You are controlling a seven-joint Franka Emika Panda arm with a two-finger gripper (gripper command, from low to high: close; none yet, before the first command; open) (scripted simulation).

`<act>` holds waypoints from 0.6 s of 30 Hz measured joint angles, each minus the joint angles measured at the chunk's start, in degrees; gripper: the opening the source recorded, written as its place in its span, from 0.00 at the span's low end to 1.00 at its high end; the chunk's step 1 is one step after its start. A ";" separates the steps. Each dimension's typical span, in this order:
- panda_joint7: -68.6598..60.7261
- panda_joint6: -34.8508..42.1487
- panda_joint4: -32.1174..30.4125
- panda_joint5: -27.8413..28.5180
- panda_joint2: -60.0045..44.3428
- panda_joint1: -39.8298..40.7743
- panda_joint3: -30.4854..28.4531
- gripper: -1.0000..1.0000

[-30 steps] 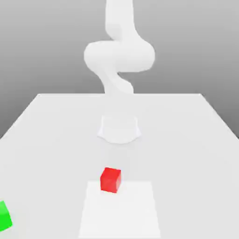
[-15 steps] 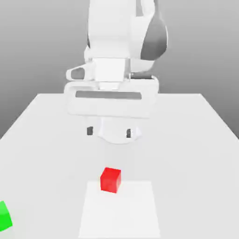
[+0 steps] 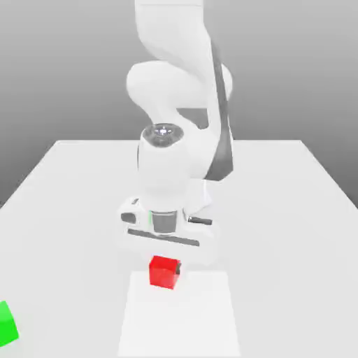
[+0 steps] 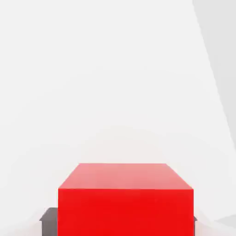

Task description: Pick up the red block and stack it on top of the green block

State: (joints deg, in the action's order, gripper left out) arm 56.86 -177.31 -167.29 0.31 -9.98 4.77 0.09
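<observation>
Exterior view, scanned from the frame's left edge to its right.

Lower left corner: the green block, a plain bright cube cut by the frame edge, sitting on the tabletop. Same spot as half a second ago; untouched.

Centre: the arm, smooth glossy white shells with a dark grey band on its side. Half a second ago the hand hung high in the frame, well above the red block; now it has dropped to tabletop level, the gripper right at the red block. The block has not shifted from its place at the upper edge of a paler square patch in the lower middle of the frame.

Hand view: the red block looms large in the lower middle, matte, flat-faced, sharp-edged, with dark finger pads showing at either side of it. Jaws appear to straddle the block; whether they have closed onto it or still stand open around it, I cannot tell.

Judgement: descent done, grasp is the step in hand. Lift and carry toward the lower left not yet begun.

Right of frame: bare matte white tabletop, grey gradient backdrop behind.
</observation>
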 joint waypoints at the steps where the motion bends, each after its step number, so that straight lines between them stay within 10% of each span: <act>1: 0.02 0.53 -0.09 0.04 0.61 0.06 0.04 0.00; 9: -0.26 13.55 -2.16 -0.41 15.69 0.30 0.37 0.00; 18: 17.79 22.55 14.38 1.23 8.09 9.11 -4.08 0.00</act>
State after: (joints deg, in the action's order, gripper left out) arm 74.65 -154.76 -152.91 1.55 -1.89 13.87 -3.99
